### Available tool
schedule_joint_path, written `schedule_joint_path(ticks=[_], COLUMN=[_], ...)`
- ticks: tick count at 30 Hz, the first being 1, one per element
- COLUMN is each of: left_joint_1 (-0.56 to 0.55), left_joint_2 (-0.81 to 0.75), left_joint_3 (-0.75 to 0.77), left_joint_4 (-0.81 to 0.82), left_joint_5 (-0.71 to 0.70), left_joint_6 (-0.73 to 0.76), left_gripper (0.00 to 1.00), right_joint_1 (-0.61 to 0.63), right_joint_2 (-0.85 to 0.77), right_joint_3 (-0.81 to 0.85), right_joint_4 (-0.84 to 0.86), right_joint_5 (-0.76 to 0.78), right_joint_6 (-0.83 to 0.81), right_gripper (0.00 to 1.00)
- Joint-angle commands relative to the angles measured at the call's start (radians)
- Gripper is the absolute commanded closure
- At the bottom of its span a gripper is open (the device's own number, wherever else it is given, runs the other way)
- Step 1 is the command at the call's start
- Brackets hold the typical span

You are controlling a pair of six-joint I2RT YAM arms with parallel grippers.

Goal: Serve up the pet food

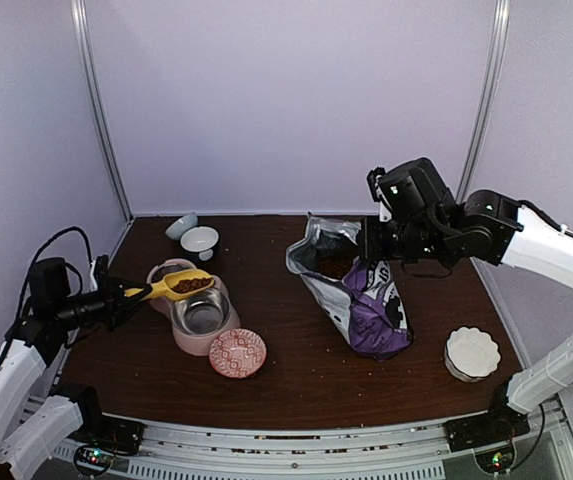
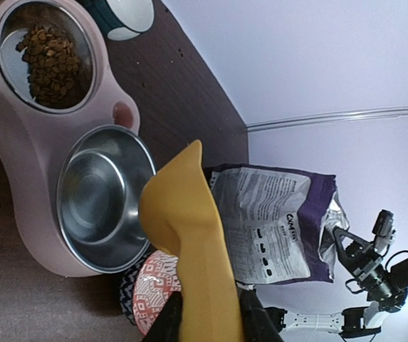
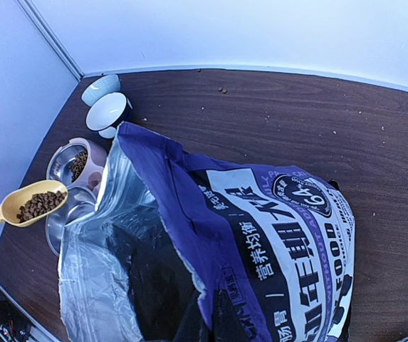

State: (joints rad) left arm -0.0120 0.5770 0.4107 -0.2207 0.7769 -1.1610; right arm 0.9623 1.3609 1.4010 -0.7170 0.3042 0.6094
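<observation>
Left fingers (image 2: 166, 324) tight on yellow scoop (image 2: 189, 235) of kibble (image 3: 40, 204) over pink feeder (image 2: 18, 178); right fingers (image 1: 368, 243) tight on purple bag (image 3: 260, 235)

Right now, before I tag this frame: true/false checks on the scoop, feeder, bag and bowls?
The left hand holds a yellow scoop loaded with kibble. True.
Both steel bowls of the pink feeder are empty. False: the far bowl holds kibble; only the near bowl is empty.
The right hand grips the purple bag at its open mouth. True.
The red patterned bowl is full of kibble. False: it is empty.
</observation>
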Motion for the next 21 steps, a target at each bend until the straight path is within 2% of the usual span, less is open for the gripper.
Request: schedule_joint_path(ticks=[1,21], left_joint_1=[0.013,0.016], left_joint_2=[-0.002,0.064], left_joint_3=[0.038,0.132], left_joint_4=[-0.133,-0.317], left_joint_5=[0.032,-0.039], left_joint_6=[0.137,0.322], left_gripper=[1.00,1.00], right_joint_1=[-0.009,-0.022], right_joint_2=[-0.033,-0.052], right_joint_3=[-0.008,-0.035], right_joint_4=[0.017,0.026], right_joint_5=[0.028,0.023], right_joint_6=[0.007,0.006], right_gripper=[0.97,0.96])
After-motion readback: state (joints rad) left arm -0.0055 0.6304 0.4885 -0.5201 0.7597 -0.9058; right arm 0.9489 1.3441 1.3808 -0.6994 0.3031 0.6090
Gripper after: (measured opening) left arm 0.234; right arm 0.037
